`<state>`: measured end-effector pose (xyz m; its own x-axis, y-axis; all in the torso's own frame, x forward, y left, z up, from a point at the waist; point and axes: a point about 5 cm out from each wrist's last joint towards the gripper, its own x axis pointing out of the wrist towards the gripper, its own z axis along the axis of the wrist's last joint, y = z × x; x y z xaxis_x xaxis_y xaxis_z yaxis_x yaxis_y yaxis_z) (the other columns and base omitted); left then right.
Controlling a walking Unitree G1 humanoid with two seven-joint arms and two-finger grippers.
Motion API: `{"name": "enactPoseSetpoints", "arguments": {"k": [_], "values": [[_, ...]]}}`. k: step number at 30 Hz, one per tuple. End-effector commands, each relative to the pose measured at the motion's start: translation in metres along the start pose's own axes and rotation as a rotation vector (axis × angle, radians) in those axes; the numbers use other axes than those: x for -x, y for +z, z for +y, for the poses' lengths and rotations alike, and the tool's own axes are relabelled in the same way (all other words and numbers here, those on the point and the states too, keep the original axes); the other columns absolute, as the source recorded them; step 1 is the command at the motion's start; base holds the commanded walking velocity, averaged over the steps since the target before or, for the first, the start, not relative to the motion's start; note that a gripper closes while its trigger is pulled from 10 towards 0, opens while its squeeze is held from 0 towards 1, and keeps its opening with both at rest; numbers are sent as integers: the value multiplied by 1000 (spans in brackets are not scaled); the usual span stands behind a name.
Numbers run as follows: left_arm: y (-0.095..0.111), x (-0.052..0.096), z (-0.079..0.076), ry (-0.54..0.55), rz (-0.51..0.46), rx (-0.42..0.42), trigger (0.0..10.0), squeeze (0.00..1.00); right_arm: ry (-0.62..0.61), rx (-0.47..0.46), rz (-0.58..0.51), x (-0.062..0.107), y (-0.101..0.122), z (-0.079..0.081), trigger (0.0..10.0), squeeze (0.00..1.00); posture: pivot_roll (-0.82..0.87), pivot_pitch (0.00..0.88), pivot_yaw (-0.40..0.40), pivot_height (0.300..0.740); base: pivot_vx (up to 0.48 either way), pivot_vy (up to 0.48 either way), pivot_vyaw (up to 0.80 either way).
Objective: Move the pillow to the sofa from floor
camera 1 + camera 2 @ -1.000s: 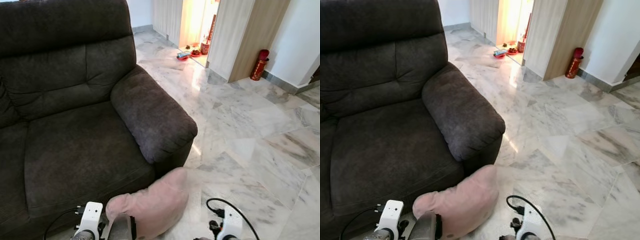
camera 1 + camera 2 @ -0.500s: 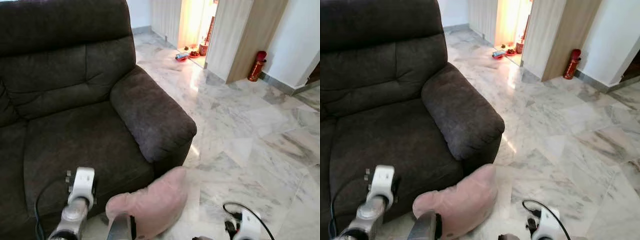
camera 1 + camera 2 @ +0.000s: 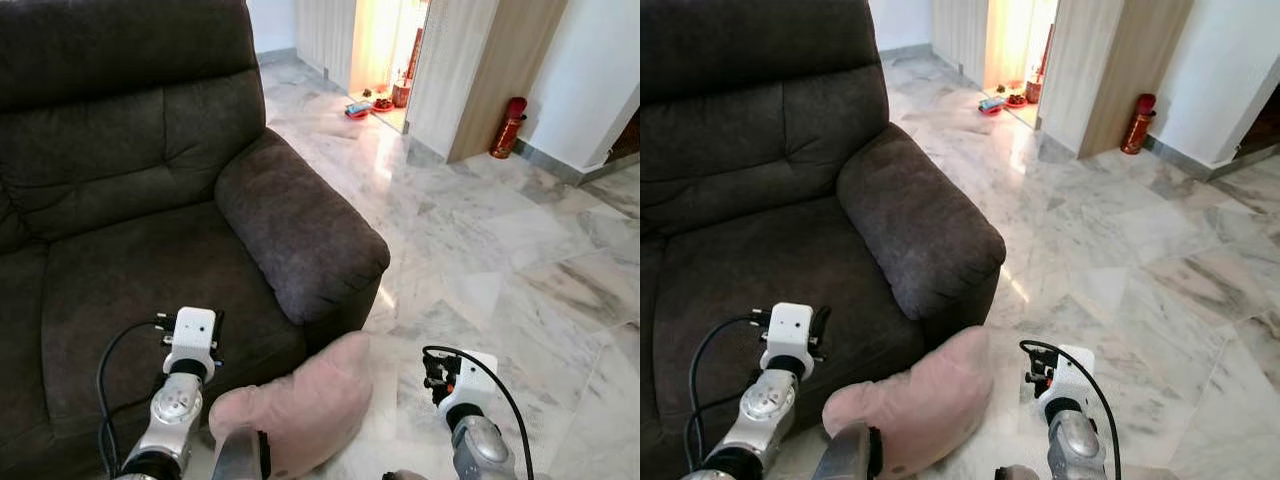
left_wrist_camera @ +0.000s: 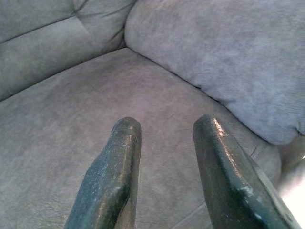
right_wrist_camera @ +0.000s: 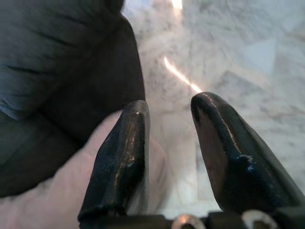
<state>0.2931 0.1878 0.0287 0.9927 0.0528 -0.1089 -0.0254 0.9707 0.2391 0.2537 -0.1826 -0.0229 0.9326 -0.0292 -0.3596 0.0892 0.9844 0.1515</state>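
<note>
A pink pillow [image 3: 300, 408] lies on the marble floor, leaning against the front corner of the dark grey sofa [image 3: 140, 270] below its armrest [image 3: 300, 235]. My left arm [image 3: 178, 395] is raised in front of the sofa seat, left of the pillow. In the left wrist view my left gripper [image 4: 167, 126] is open over the seat cushion, holding nothing. My right arm [image 3: 465, 400] stands over the floor to the right of the pillow. My right gripper [image 5: 169, 105] is open, with the pillow [image 5: 57, 191] just beyond one finger.
Marble floor [image 3: 500, 250] stretches out to the right of the sofa. A red cylinder [image 3: 506, 126] stands against a wooden wall panel at the back right. Small red items [image 3: 372, 104] lie on the floor by a lit doorway.
Both arms have risen from the bottom edge: the left came up in front of the sofa seat first, then the right rose beside the pillow. The pillow has not moved.
</note>
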Motion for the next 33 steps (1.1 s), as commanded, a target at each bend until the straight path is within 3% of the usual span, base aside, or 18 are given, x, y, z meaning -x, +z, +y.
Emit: {"name": "enactPoseSetpoints", "arguments": {"k": [1, 19, 33], "values": [[4, -1, 2, 13, -23, 6, 10000, 0, 5, 7, -23, 0, 3, 0, 10000, 0, 19, 0, -10, 630, 0, 0, 0], [6, -3, 1, 12, -25, 17, 10000, 0, 21, 24, -63, -6, 14, 13, 10000, 0, 19, 0, -11, 630, -69, 0, 0], [4, -3, 2, 12, -10, 18, 10000, 0, 22, 25, -49, -7, 12, 14, 10000, 0, 20, 0, -14, 630, -99, 0, 0]]}}
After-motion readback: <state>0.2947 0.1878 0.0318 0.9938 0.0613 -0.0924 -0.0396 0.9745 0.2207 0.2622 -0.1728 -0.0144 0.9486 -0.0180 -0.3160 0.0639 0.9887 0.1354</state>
